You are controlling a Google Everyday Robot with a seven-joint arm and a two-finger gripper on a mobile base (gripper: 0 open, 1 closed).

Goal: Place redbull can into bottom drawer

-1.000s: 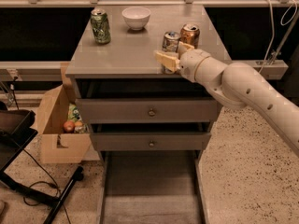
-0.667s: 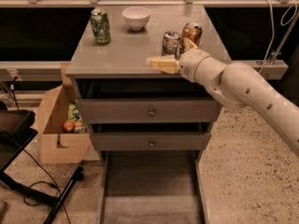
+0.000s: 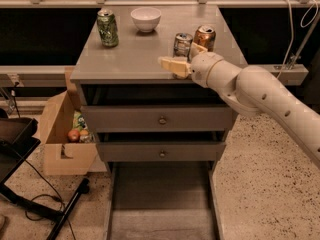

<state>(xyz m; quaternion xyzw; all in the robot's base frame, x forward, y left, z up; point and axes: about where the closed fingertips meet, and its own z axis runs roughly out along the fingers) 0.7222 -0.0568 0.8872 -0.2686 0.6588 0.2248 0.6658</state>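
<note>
The redbull can (image 3: 182, 43), slim and silver-blue, stands upright on the grey cabinet top (image 3: 135, 51), just left of an orange-gold can (image 3: 204, 36). My gripper (image 3: 183, 57) is at the front of the redbull can with its fingers spread. One cream finger (image 3: 171, 65) points left below the can, the other (image 3: 198, 48) sits between the two cans. The fingers do not grip the can. The bottom drawer (image 3: 160, 199) is pulled out, a long grey tray with nothing in it.
A green can (image 3: 107, 28) and a white bowl (image 3: 145, 19) stand at the back of the cabinet top. Two knobbed drawers (image 3: 162, 120) are shut. A cardboard box (image 3: 62, 134) with items stands left of the cabinet. A black stand and cables lie at the lower left.
My gripper has swung a little left and toward the redbull can, with its fingers now spread around the can's front. The cans have not moved.
</note>
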